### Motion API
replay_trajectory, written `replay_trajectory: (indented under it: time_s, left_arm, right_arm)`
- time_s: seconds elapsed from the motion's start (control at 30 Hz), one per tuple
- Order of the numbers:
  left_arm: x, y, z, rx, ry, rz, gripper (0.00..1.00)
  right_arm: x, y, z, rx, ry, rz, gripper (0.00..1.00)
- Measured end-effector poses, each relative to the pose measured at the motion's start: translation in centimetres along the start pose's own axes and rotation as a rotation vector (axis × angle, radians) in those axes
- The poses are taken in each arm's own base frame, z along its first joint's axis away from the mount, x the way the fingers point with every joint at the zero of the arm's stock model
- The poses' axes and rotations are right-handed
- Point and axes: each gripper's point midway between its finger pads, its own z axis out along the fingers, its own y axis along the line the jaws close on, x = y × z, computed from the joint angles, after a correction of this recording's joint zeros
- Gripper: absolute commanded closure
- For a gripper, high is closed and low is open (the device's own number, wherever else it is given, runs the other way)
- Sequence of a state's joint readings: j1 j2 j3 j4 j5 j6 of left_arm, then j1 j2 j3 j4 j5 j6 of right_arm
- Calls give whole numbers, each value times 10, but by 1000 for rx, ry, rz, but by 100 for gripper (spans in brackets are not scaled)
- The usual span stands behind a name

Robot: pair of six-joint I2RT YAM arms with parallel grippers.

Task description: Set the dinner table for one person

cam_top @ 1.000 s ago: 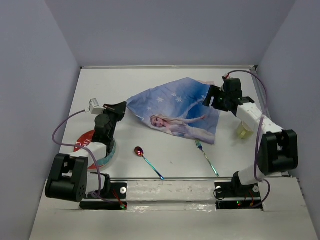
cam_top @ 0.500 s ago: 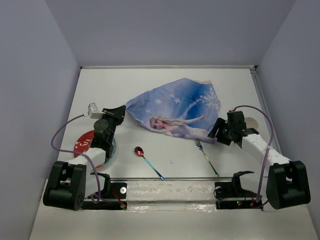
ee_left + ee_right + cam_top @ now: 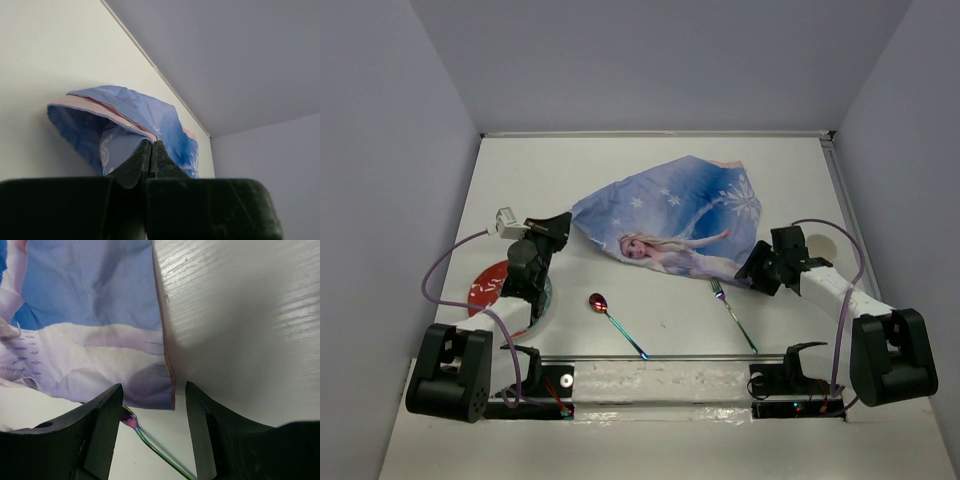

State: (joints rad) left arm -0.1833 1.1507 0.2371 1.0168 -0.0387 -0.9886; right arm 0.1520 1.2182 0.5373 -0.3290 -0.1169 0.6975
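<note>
The blue princess-print placemat (image 3: 670,225) lies crumpled on the white dinner table (image 3: 550,165). My left gripper (image 3: 563,222) is shut on the placemat's left corner; in the left wrist view its jaws (image 3: 152,145) pinch the pink-lined edge, and the cloth (image 3: 125,115) is lifted in a fold. My right gripper (image 3: 752,270) is open and low, straddling the placemat's near right corner (image 3: 167,395). A fork (image 3: 732,312) lies just in front of that corner, its head showing between the right jaws (image 3: 131,422). A spoon (image 3: 615,322) lies near the front middle.
A red plate (image 3: 485,285) with a teal-rimmed dish sits at the near left, partly under my left arm. A pale cup (image 3: 820,245) stands at the right, behind my right arm. A metal rail (image 3: 660,357) runs along the table's near edge.
My right arm has swung from the placemat's far right corner down to its near right corner, open. That far corner now lies flat. The left gripper has hardly moved.
</note>
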Motion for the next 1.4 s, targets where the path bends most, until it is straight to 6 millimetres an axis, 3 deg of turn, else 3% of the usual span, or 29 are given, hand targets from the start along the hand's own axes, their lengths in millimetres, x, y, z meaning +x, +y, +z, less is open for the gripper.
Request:
replay_trajectory:
  time_s: [0.03,0.17,0.23,0.4,0.53,0.6,0.8,0.93,1.17,1.4]
  left_arm:
    - [-1,-1,0,3,-2,0,79]
    - [-6,-6,-2,15,-20,-2,70]
    - [-9,-9,-3,22,-31,-4,68]
    - [-10,-8,-3,14,-36,-3,69]
    - [-8,-4,-3,1,-30,-3,67]
    - [-6,-2,-3,-7,-24,-3,62]
    - [2,14,-6,-70,14,15,46]
    - [2,24,-15,-131,27,51,42]
    - [4,36,-24,-219,72,114,41]
    - [16,64,-50,-343,161,169,48]
  right_arm:
    - [1,0,-1,-4,2,4,41]
    - [6,1,-5,-31,2,8,41]
    - [9,2,-5,-41,13,12,47]
    - [12,4,2,-43,46,15,84]
    - [-1,9,6,-29,24,9,96]
    - [-21,19,9,-30,-23,-6,100]
    - [-98,55,26,-29,-204,-74,100]
    - [-128,70,23,-39,-290,-102,100]
    - [-139,64,21,-3,-342,-123,100]
    - [-153,60,12,8,-382,-122,100]
